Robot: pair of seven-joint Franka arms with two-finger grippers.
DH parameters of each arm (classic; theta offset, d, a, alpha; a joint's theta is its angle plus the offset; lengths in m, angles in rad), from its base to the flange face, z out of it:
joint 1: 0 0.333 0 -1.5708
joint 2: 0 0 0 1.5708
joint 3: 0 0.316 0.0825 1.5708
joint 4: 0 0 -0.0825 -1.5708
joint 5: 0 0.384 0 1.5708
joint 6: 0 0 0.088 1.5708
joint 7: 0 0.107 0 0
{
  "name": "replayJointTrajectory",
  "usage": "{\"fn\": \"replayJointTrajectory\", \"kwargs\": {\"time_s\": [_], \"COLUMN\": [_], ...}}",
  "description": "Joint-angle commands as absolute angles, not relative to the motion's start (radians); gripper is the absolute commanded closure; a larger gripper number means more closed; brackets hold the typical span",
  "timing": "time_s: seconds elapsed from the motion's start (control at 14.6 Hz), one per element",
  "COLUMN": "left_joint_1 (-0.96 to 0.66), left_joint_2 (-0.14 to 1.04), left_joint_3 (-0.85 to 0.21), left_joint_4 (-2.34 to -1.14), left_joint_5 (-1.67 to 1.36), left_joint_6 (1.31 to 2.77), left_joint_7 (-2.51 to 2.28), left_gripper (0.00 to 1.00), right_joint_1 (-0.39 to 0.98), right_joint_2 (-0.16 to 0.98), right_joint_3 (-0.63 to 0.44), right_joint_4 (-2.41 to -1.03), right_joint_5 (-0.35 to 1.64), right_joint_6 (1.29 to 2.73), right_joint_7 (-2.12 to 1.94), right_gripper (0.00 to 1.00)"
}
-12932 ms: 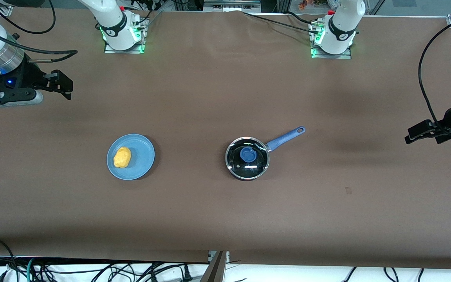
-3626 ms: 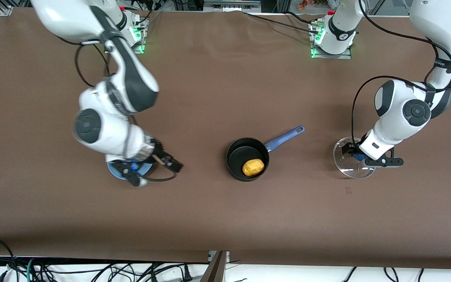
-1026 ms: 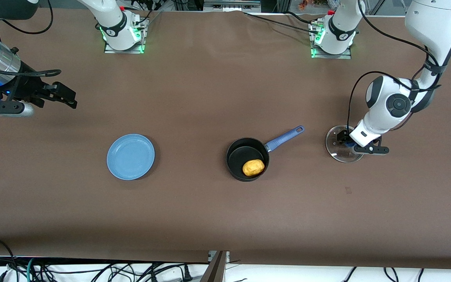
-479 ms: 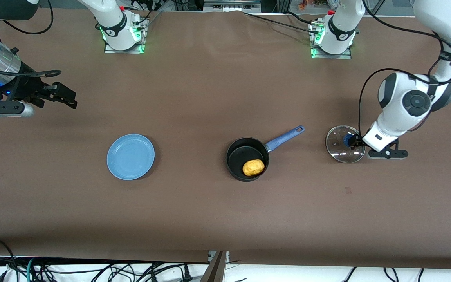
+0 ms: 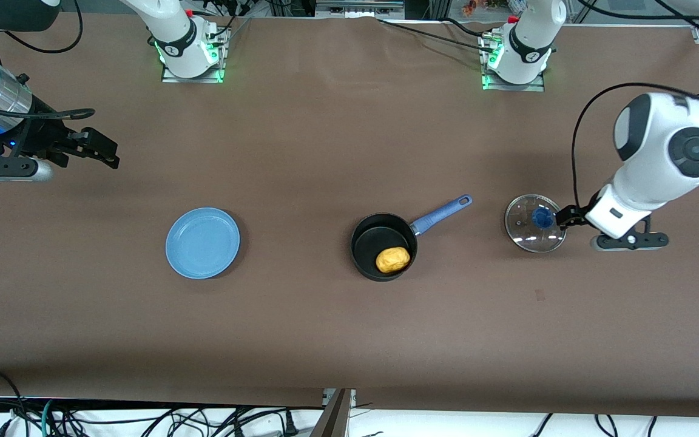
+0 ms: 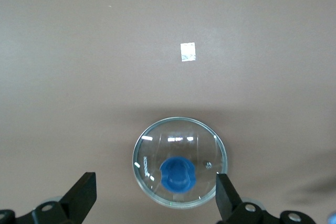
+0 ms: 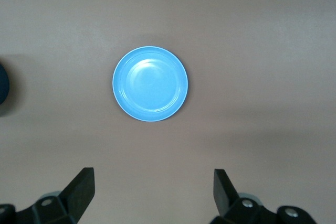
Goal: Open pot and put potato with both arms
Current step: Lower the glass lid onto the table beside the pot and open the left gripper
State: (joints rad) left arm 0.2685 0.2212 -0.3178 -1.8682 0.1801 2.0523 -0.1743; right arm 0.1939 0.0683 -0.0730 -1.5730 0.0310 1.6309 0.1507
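Potato [image 5: 392,260] sits in the uncovered pot [image 5: 366,243]; glass lid [image 5: 535,223] lies on the table toward the left arm's end. Left gripper [image 6: 152,203] hangs released above the lid. Right gripper [image 7: 149,198] waits, spread wide, empty, high up, clear of the blue plate [image 7: 150,84].

Table cover [image 5: 301,152]: matt brown sheet, cloth- or paper-like, faint creases toward the edge where the arm bases stand. Pot [image 5: 384,246]: matt black inside, handle matt blue. Potato [image 5: 392,260]: yellow-orange, dull, lumpy skin. Lid [image 6: 180,169]: clear glass, glossy with light glints, thin shiny metal rim, smooth blue plastic-looking knob. Plate [image 7: 150,84]: light blue, smooth, soft sheen at centre. Arm shells: glossy white plastic; black gripper fingers [image 6: 84,195] matt.
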Motion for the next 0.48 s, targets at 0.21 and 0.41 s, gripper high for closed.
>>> {"fn": "replayJointTrajectory", "kwargs": {"time_s": [0.21,0.41], "left_joint_1": [0.279,0.294], "left_joint_2": [0.173,0.184], "left_joint_3": [-0.318,-0.314], "left_joint_4": [-1.64,-1.611], "left_joint_5": [0.08,0.074], "left_joint_6": [1.786,1.77], "left_joint_7": [-0.117,-0.114], "left_gripper": [0.0,0.0], "right_joint_1": [0.198,0.198], "right_joint_2": [0.071,0.071], "right_joint_3": [-0.072,-0.072], "right_joint_4": [-1.557,-1.557], "right_joint_5": [0.02,0.018], "right_joint_6": [1.617,1.618], "right_joint_7": [0.144,0.143], "right_gripper": [0.0,0.0]}}
